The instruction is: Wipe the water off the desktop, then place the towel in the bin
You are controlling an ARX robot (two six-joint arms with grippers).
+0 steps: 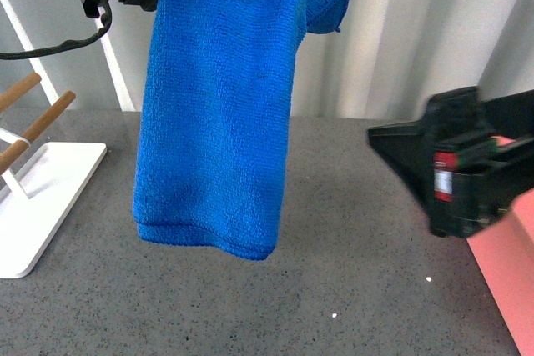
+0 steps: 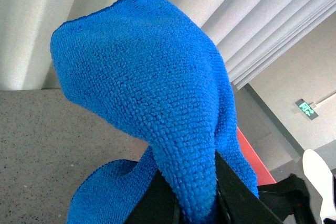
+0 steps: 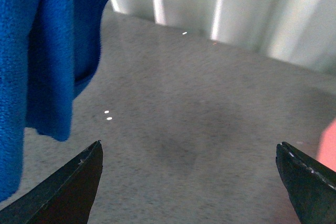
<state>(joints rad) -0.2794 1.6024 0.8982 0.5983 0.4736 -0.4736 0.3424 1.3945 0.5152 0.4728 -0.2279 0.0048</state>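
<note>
There's the left gripper [image 2: 195, 203] clamped on the blue towel [image 1: 213, 122], dangling high over the desktop [image 1: 350, 231]! The right gripper [image 3: 189, 182] gapes empty beside the pink bin [image 1: 511, 289], and that long hanging hem could snag it, or drape over the bin's wall

white ribbed panels [image 1: 392, 39] in bg, green exit sign [image 2: 306, 108] beyond.

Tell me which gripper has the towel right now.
The left gripper: its jaws are shut on the blue towel, which hangs from it over the desktop. The right gripper is open and empty, near the pink bin.
</note>
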